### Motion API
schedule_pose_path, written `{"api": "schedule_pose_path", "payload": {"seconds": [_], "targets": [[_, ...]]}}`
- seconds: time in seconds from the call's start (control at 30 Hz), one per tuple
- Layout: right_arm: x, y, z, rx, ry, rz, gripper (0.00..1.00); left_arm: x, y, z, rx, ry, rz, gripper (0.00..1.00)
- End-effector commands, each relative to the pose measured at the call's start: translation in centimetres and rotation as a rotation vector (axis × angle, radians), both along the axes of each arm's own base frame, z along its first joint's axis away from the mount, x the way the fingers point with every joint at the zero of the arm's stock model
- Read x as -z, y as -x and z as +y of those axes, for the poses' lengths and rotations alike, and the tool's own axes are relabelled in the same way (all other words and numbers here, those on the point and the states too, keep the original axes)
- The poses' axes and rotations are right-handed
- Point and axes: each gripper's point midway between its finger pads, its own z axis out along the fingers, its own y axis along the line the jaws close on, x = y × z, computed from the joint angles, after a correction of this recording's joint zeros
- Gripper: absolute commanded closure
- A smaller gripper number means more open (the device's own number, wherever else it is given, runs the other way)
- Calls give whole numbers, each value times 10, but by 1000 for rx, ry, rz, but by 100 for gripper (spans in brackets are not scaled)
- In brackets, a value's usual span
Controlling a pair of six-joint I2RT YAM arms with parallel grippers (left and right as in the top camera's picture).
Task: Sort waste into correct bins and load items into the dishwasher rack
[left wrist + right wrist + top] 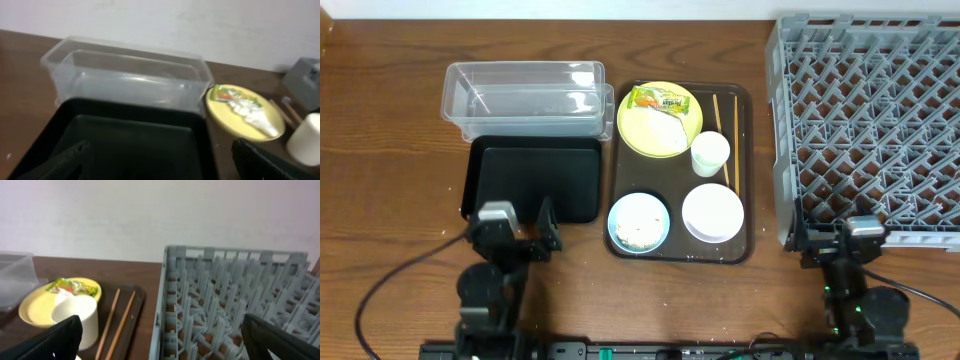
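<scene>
On the brown serving tray lie a yellow plate with the green-and-orange wrapper, thin chopsticks, a small white cup, a white bowl and a light blue bowl holding rice crumbs. The clear tub and black tray sit to the left, the grey rack to the right. My left gripper hangs open over the black tray's near edge. Open and empty, my right gripper is at the rack's near left corner.
A white wall backs the wooden table in both wrist views. The rack stands taller than the serving tray beside it. The cup and chopsticks lie just left of the right gripper's line.
</scene>
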Motion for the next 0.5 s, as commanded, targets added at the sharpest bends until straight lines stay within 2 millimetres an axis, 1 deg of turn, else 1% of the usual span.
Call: {"api": "schedule_pose_path", "payload": {"seconds": [0.0, 0.1, 0.27, 0.37, 0.47], "targets": [[-30, -1, 7, -33, 18, 2, 1, -36, -14, -11, 61, 10, 5, 9], [-44, -7, 7, -33, 17, 44, 1, -54, -33, -18, 102, 17, 44, 9], [-65, -26, 7, -34, 18, 152, 1, -85, -73, -36, 193, 43, 118, 9], [-71, -38, 7, -36, 16, 249, 1, -97, -99, -48, 223, 46, 198, 9], [-71, -51, 7, -37, 13, 371, 1, -102, -129, -69, 277, 25, 323, 9]]}}
